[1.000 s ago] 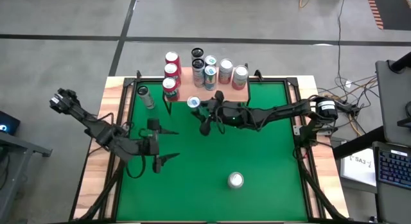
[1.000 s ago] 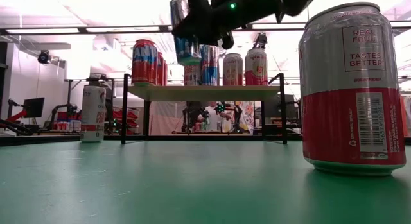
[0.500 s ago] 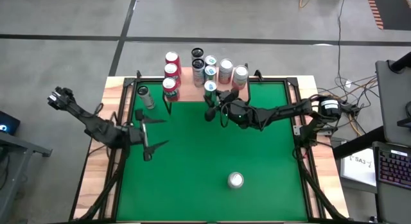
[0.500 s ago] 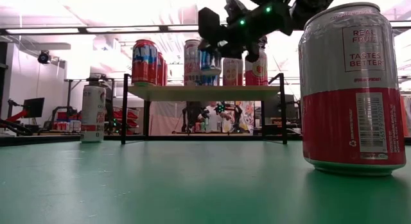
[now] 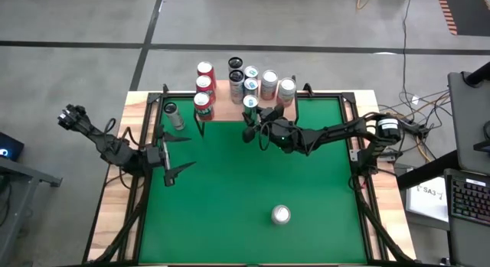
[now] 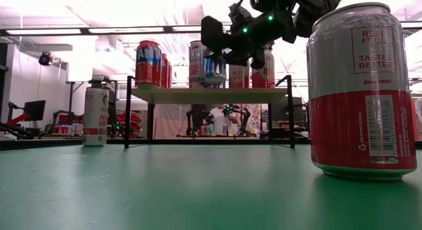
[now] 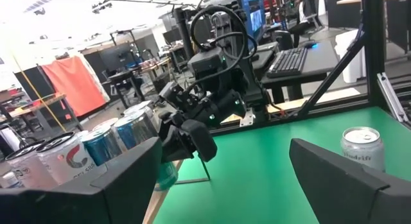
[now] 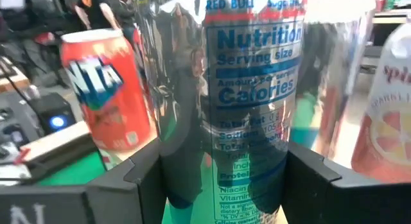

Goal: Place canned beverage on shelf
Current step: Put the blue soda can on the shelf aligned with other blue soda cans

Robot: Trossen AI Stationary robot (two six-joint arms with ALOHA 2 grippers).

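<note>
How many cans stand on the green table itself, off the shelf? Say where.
2. One can stands alone, far from the shelf; the other can stands beside the shelf's left legs. The held can is excluded.

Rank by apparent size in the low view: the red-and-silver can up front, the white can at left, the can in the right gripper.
1. Red-and-silver can, largest only through nearness.
2. White can.
3. Can in the right gripper, partly hidden; 2 versus 3 unsure.
</note>
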